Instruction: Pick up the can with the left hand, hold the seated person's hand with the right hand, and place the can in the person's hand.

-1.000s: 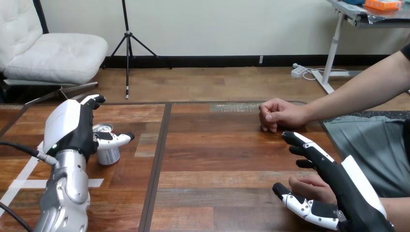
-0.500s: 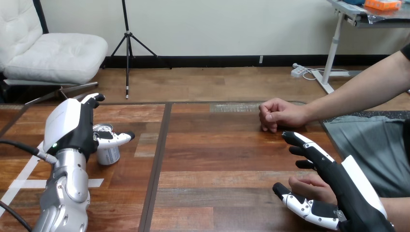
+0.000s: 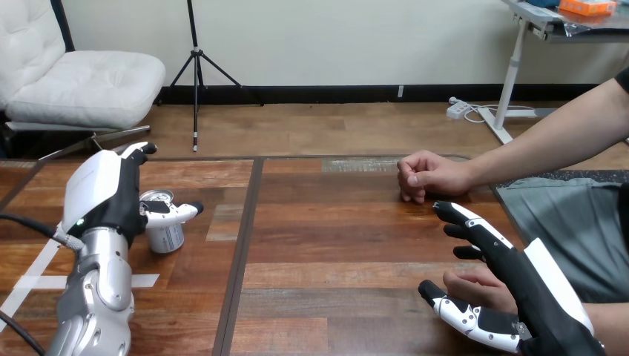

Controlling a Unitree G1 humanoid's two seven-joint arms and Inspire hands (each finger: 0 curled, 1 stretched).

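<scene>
Can (image 3: 166, 236), a silver drink can with its top showing, stands upright on the left part of the wooden tabletop (image 3: 334, 245), just beyond strips of white tape (image 3: 38, 280) stuck to the wood. Robot's left hand (image 3: 100, 193) is right beside the can on its left, white back shell facing up, and it is open: its fingers (image 3: 139, 150) reach forward past the can's far side, nearly straight, while the thumb (image 3: 175, 213) stretches across the can's near side just under the rim. Whether the thumb presses on the can cannot be told, and the can rests on the wood, not lifted. A dark seam (image 3: 239, 259) runs down the tabletop to the right of the can. Farther right, at the far edge, the person's closed hand (image 3: 424, 176) rests knuckles-down on the tabletop, well apart from the can. Nearest the right corner, the robot's right hand (image 3: 530, 285) is also open, its fingers (image 3: 467, 219) straight and pointing forward, the thumb (image 3: 463, 315) spread out below. The person's other hand (image 3: 478, 285) lies below the robot's right hand, seen through the gap between that thumb and the fingers, with nothing curled round it
</scene>
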